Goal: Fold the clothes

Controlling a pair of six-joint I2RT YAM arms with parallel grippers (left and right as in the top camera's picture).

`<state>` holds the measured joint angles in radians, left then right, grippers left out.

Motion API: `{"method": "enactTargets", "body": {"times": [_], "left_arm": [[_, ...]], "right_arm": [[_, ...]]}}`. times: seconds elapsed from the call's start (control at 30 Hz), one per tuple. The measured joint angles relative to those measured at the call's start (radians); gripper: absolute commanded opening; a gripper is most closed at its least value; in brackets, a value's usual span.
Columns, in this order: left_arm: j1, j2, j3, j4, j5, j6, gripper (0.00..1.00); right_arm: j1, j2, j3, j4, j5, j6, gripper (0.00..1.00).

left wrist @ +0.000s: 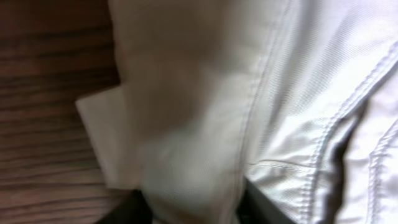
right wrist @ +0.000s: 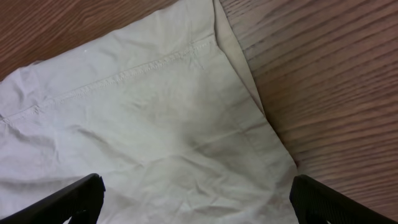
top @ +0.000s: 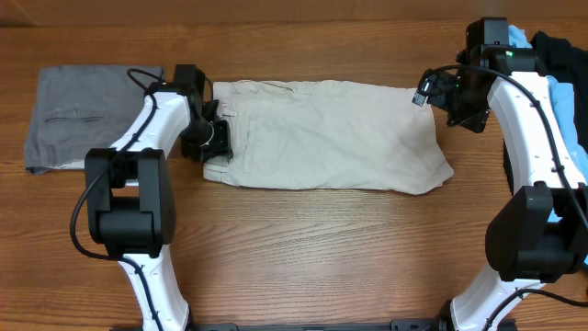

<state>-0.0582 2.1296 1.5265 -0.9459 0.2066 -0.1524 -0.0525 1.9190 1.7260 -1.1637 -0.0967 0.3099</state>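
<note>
The clothes [top: 331,133], pale beige shorts, lie flat across the middle of the table with the waistband at the left. My left gripper [top: 216,147] is at the waistband's near corner. In the left wrist view a bunch of the beige cloth [left wrist: 261,93] fills the gap between the dark fingers [left wrist: 134,208], so the left gripper [left wrist: 193,214] is closing on it. My right gripper [top: 439,99] hovers over the leg end at the right. Its fingertips [right wrist: 74,199] stand wide apart above the hemmed cloth [right wrist: 155,124], and this right gripper [right wrist: 196,205] holds nothing.
A folded grey garment [top: 78,115] lies at the back left beside the left arm. A pile of dark and blue clothes [top: 560,55] sits at the far right edge. The wooden table [top: 322,248] stretches out in front of the shorts.
</note>
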Motion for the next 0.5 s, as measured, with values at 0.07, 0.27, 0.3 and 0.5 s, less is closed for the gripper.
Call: {"method": "enactTargets", "body": {"times": [0.07, 0.27, 0.3, 0.5], "left_arm": [[-0.009, -0.003, 0.0, 0.001, -0.01, -0.005, 0.17], [-0.014, -0.009, 0.0, -0.003, -0.018, -0.005, 0.04], [-0.014, -0.009, 0.0, -0.006, -0.018, -0.005, 0.04], [-0.018, 0.006, 0.046, -0.101, -0.033, -0.006, 0.04]], "right_arm": [[0.0, 0.0, 0.0, 0.0, 0.0, -0.002, 0.83], [0.0, 0.0, 0.0, -0.007, -0.037, 0.0, 0.04], [0.0, 0.0, 0.0, -0.012, -0.055, -0.002, 0.04], [0.002, 0.0, 0.0, -0.053, -0.287, -0.072, 0.04]]}}
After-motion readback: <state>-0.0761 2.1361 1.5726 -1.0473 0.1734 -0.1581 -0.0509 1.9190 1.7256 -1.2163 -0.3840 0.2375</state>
